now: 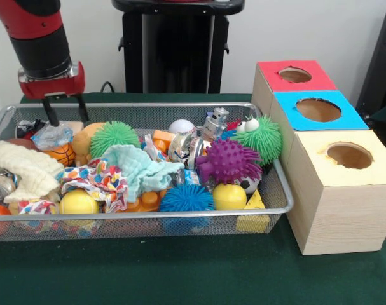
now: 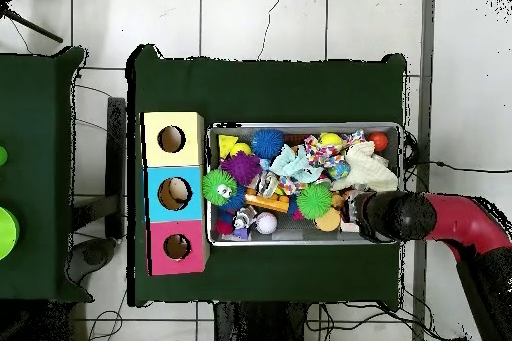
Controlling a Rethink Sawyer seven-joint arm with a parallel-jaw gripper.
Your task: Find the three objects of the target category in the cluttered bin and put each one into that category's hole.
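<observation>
The wire-mesh bin [image 1: 283, 190] lies across the green table, full of toys and cloths; it also shows in the overhead view [image 2: 305, 126]. My gripper [image 1: 67, 116] hangs open and empty over the bin's far left end, just above a clear-wrapped item [image 1: 50, 136] and a small basketball [image 1: 61, 153]. In the overhead view the arm's end [image 2: 385, 216] covers it. The red-surround hole [image 1: 295, 75] tops the farthest of three wood boxes right of the bin, and also shows in the overhead view [image 2: 177, 247].
The bin holds a purple spiky ball [image 1: 227, 160], green spiky balls [image 1: 113, 136], a blue spiky ball [image 1: 186, 198], yellow balls [image 1: 78, 202], a white cloth [image 1: 21, 168] and a mint cloth [image 1: 138, 168]. The blue-surround hole [image 1: 318, 109] and yellow-surround hole [image 1: 349, 154] lie nearer the camera.
</observation>
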